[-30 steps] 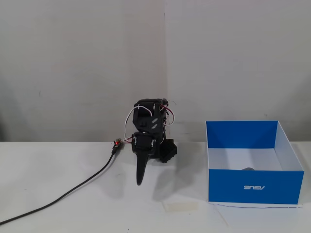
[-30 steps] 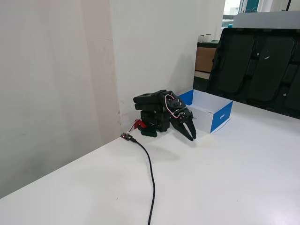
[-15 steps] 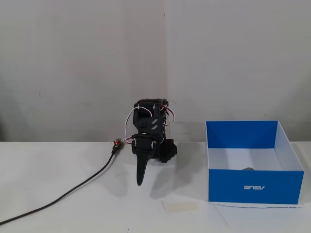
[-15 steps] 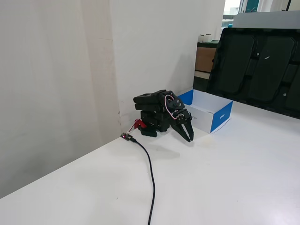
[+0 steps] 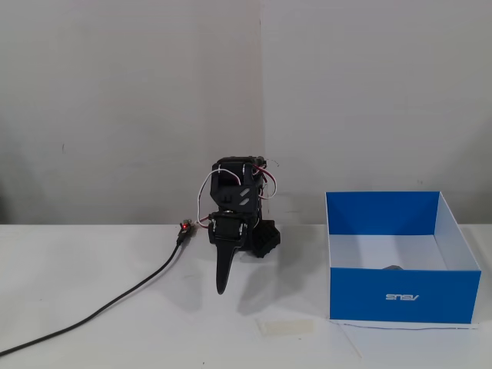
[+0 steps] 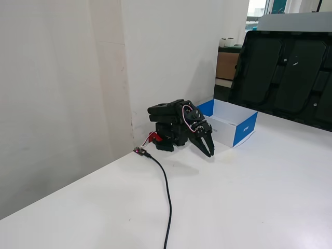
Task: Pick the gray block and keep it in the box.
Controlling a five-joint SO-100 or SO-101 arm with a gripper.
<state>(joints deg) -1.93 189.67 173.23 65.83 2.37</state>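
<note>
The blue box [image 5: 430, 296] with a white inside stands on the table at the right of a fixed view, and beside the arm in another fixed view [image 6: 245, 129]. Only a dark sliver of the gray block [image 5: 393, 267] shows inside the box, just above its front wall. The black arm is folded low against the wall, left of the box. Its gripper [image 5: 221, 289] [image 6: 209, 153] points down at the table, shut, with nothing in it, and stands well clear of the box.
A black cable [image 5: 115, 304] [image 6: 167, 192] runs from the arm's base across the table. A strip of clear tape [image 5: 286, 327] lies in front of the arm. A large black panel [image 6: 282, 72] leans behind the table. A white wall backs the arm.
The gripper has barely moved and its fingers have stayed shut. The box and block have not moved.
</note>
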